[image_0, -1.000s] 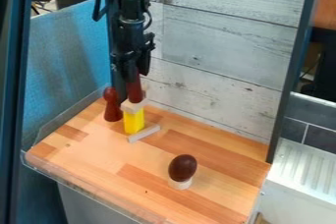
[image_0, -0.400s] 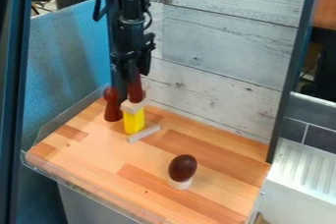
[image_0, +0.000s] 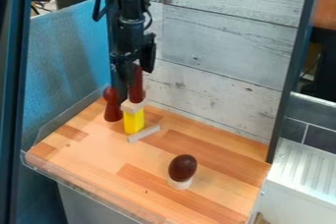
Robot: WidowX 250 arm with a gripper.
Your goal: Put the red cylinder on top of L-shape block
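Within a clear rim (image_0: 82, 189), the board (image_0: 92, 164) is bearing the pieces, probably so none is rolling off. Nearest, a brown egg (image_0: 182, 168) is perching on a white base (image_0: 180, 183), which is likely steadying it. Beyond, a pale strip (image_0: 144, 133) is lying beside the yellow block (image_0: 134, 121), which is propping up the L-shape block (image_0: 133, 106). On that, the red cylinder (image_0: 136, 88) is standing upright, seemingly placed; a red pin (image_0: 112, 105) is standing beside. The gripper (image_0: 134, 68) is hanging at the cylinder's top, fingers apart, presumably letting the blocks carry it.

Saw pale planks (image_0: 223, 36) behind the wooden bench (image_0: 85, 161), a blue panel (image_0: 66, 51) at the view's left, grey tiles (image_0: 322, 142) above a ribbed white surface (image_0: 298, 169) at right.
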